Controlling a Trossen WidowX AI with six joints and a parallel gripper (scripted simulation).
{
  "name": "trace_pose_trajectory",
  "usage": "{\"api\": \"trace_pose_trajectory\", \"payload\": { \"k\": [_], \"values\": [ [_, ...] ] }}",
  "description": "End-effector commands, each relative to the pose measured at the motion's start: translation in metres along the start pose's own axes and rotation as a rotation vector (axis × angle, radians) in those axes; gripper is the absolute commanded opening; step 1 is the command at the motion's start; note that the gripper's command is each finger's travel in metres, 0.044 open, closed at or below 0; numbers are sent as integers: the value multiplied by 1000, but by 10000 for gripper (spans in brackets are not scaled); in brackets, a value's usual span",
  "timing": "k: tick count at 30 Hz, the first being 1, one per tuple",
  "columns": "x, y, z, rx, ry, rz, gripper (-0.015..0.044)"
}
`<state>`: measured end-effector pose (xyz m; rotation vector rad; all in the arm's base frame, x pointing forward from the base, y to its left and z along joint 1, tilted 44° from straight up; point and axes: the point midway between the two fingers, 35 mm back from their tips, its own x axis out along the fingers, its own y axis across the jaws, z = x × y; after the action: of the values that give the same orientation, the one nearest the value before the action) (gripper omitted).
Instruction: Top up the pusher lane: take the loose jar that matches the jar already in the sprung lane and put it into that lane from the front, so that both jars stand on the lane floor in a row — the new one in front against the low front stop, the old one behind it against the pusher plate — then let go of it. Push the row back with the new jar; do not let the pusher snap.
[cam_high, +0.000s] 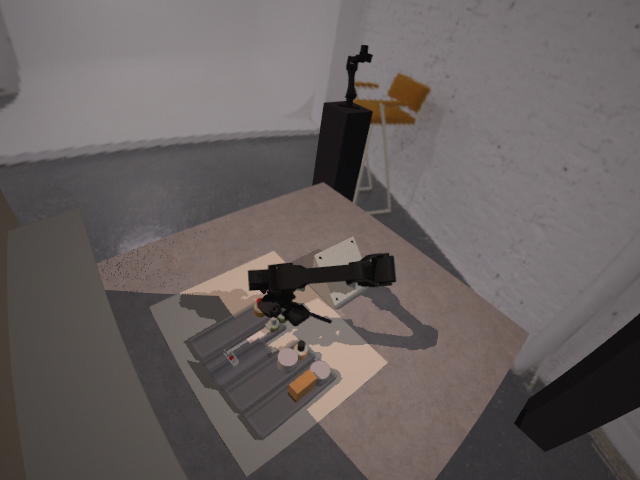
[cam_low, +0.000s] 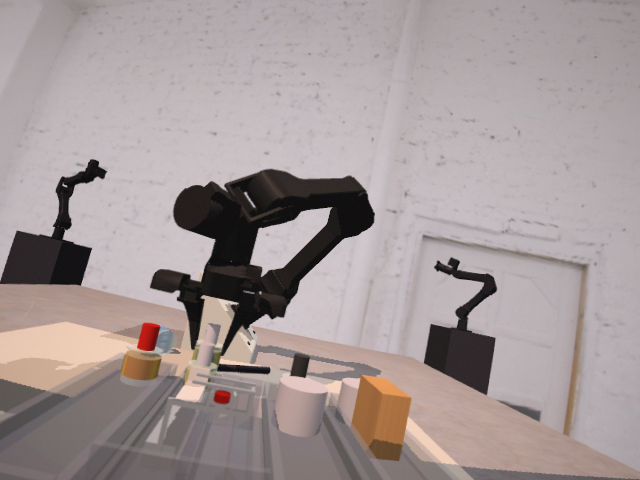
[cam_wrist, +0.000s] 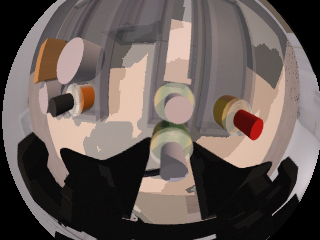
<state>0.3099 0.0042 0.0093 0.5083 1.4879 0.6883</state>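
Jar with a smooth pale cap and clear, greenish round body (cam_high: 281, 318) (cam_low: 216, 354) (cam_wrist: 171, 141), upright, is pinched in the black hand (cam_high: 285, 313) (cam_low: 208, 350) (cam_wrist: 171, 143); white, rough brick wall (cam_high: 516, 155) (cam_low: 310, 103) rises beyond the mottled, straight-edged counter (cam_high: 444, 372) (cam_low: 465, 413); grey, ridged lanes (cam_high: 279, 413) (cam_low: 62, 428) run side by side; an orange block (cam_high: 302, 385) (cam_low: 381, 415) (cam_wrist: 49, 60) leaves room well apart from the hand; the matching jar (cam_high: 272, 325) (cam_low: 194, 373) (cam_wrist: 172, 97) sits just beside the pinched one, towards the lanes; whether they touch, I cannot tell.
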Motion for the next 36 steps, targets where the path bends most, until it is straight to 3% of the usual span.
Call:
{"api": "trace_pose_trajectory", "payload": {
  "k": [1,36],
  "values": [
    [-1,2,9,-14,-19,1,0],
    [-2,4,23,-15,-20,2,0]
  ]
}}
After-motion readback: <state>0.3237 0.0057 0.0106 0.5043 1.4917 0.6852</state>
